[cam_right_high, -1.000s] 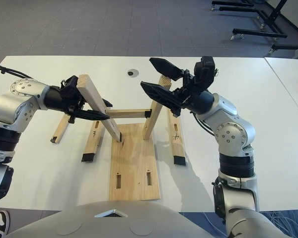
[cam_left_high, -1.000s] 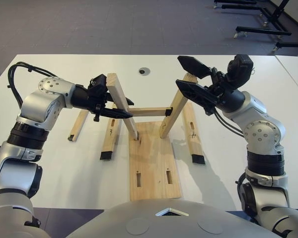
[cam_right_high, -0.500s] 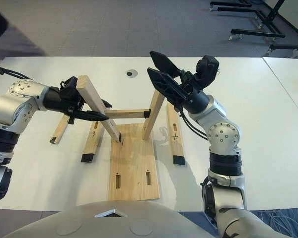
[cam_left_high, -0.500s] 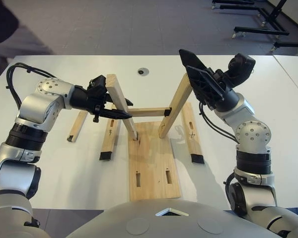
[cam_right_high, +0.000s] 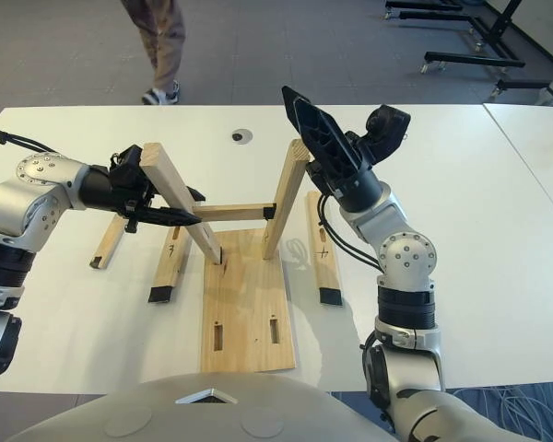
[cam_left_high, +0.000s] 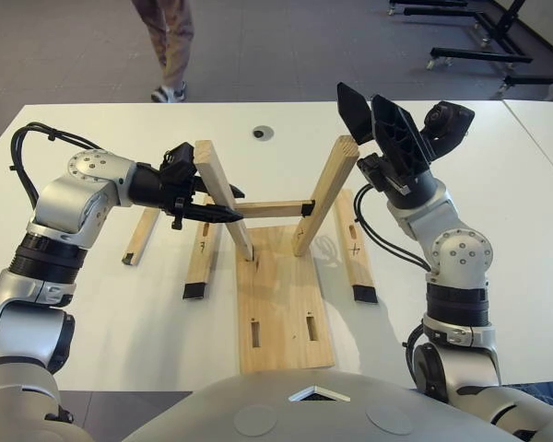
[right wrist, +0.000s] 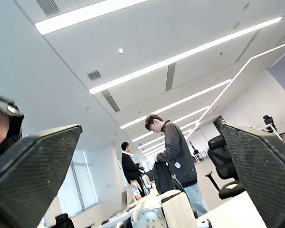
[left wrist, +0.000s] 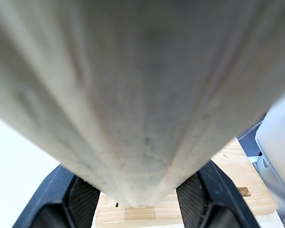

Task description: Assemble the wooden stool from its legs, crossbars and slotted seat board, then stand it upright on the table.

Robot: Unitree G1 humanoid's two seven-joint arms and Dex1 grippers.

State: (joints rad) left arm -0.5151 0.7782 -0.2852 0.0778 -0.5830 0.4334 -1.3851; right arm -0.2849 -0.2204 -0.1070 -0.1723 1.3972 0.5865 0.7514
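Note:
The slotted seat board (cam_left_high: 284, 313) lies flat on the white table. Two legs joined by a crossbar (cam_left_high: 272, 209) stand on its far end. The left leg (cam_left_high: 219, 189) leans, with its foot at a slot in the board. My left gripper (cam_left_high: 217, 201) is shut on this leg near mid-height, and its dark fingers (left wrist: 80, 202) flank the wood in the left wrist view. The right leg (cam_left_high: 325, 195) stands free. My right gripper (cam_left_high: 375, 120) is open, raised and pointing upward, just right of that leg's top, with nothing between its pads (right wrist: 33, 175).
Loose parts lie flat on the table: a leg (cam_left_high: 203, 262) and a short bar (cam_left_high: 144, 235) left of the board, another leg (cam_left_high: 355, 249) to its right. A round cable hole (cam_left_high: 260, 133) sits at the back. The table's front part is bare but for the seat board.
My right gripper, open around the right leg's top a second ago, has swung upward and away from it. The left gripper keeps its hold on the left leg.

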